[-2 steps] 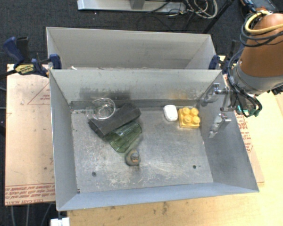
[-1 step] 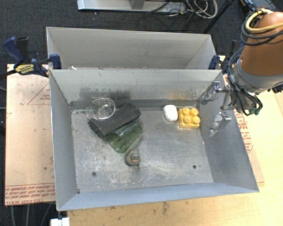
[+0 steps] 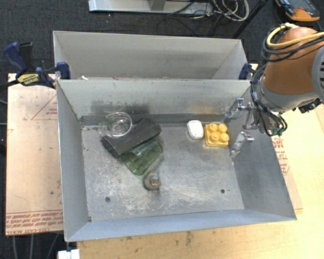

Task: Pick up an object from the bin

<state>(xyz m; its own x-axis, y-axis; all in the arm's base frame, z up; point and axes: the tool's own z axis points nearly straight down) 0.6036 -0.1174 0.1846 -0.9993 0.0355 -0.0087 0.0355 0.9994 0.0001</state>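
Against the right wall of the bin point(image 3: 259, 182), the hand point(image 3: 237, 127) hangs with its fingers spread and nothing between them. Just to its left lies a yellow studded block point(image 3: 216, 134), with a white lump point(image 3: 195, 129) touching its left side. Bare floor lies in front of both. A dark block point(image 3: 130, 135), a clear cup point(image 3: 119, 123) and a green glass piece point(image 3: 143, 156) are heaped well apart, at the left.
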